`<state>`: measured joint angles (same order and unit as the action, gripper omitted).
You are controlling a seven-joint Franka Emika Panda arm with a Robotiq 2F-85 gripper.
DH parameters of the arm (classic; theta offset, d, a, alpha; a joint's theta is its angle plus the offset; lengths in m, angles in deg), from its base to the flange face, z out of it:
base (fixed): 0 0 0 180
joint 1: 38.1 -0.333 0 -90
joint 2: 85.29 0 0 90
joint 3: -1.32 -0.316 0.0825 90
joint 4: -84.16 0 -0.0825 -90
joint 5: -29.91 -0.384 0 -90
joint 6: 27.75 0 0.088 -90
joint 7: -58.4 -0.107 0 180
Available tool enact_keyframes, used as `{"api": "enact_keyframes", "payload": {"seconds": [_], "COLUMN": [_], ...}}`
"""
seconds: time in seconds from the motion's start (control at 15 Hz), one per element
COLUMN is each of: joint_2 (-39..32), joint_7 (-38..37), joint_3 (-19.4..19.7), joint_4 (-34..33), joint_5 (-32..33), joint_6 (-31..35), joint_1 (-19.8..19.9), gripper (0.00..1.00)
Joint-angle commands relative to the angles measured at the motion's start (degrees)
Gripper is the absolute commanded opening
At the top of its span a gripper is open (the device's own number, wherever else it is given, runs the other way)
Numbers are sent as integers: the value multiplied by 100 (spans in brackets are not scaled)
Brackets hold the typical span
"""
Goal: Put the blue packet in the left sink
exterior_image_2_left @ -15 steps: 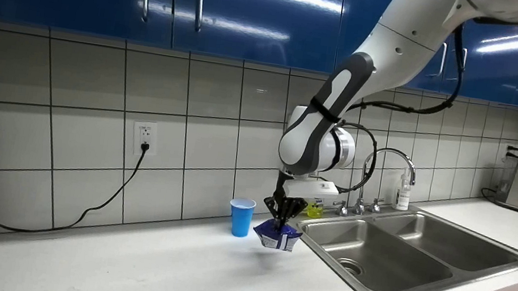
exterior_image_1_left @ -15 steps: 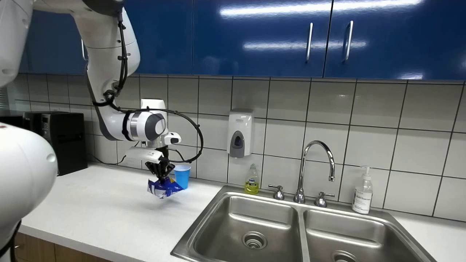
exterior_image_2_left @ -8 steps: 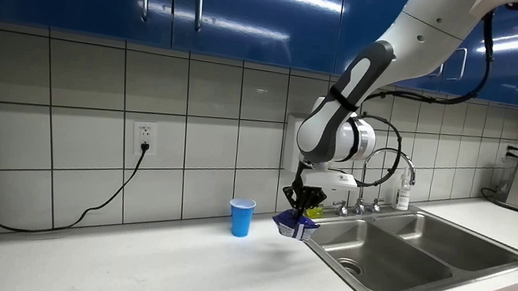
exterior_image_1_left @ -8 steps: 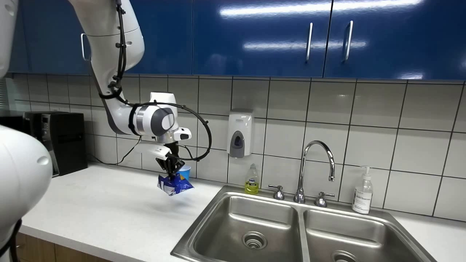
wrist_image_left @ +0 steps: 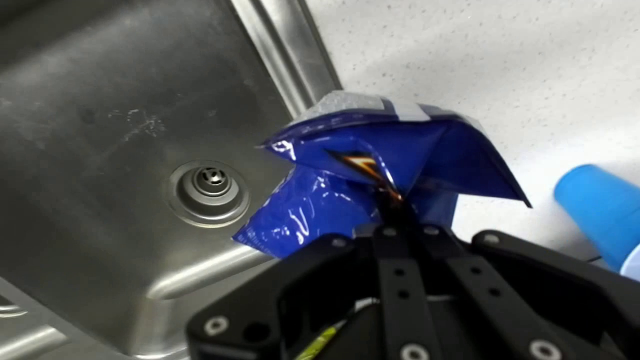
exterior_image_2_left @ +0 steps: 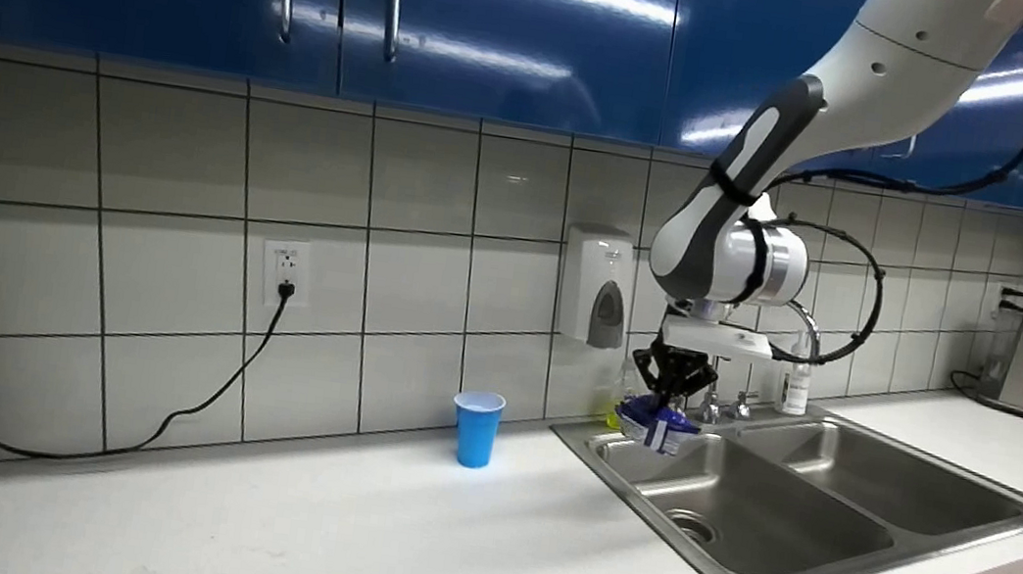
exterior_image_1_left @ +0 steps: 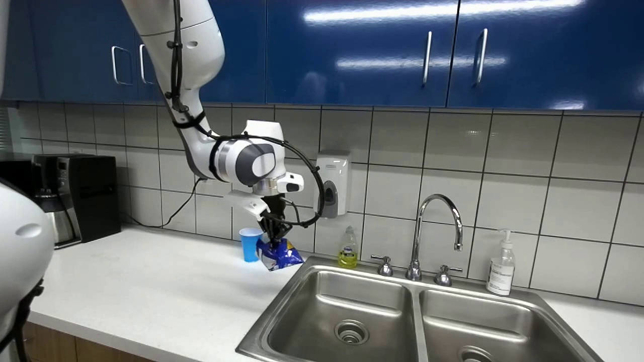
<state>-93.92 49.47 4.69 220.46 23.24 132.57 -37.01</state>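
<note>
One blue packet [exterior_image_1_left: 282, 257] hangs in the air near the edge of the left sink [exterior_image_1_left: 302, 322], pinched in the closed end effector [exterior_image_2_left: 662, 404]. In the wrist view we see it overlap that edge. We judge the picking-up done; what remains is to bring it fully over the left sink, lower it and let go. Near the left sink but apart from it, a cup [exterior_image_2_left: 476, 429] stands on the worktop [exterior_image_2_left: 291, 535].

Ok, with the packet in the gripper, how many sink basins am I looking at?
2: the left sink, the one nearer the blue packet, and the right sink, directly beside it. Both show in both exterior views; none appears hidden.
</note>
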Motion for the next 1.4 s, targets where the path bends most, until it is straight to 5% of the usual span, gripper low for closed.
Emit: {"api": "enact_keyframes", "payload": {"seconds": [0.0, 0.53, 1.33], "joint_2": [173, -461, -2653], "joint_7": [421, 1059, 1154], "joint_3": [123, 434, 355], "joint_4": [-59, -792, -2606], "joint_5": [-308, -700, -687], "joint_6": [-306, -722, -968], "joint_1": [414, 1088, 1781], "gripper": [0, 0, 0]}}
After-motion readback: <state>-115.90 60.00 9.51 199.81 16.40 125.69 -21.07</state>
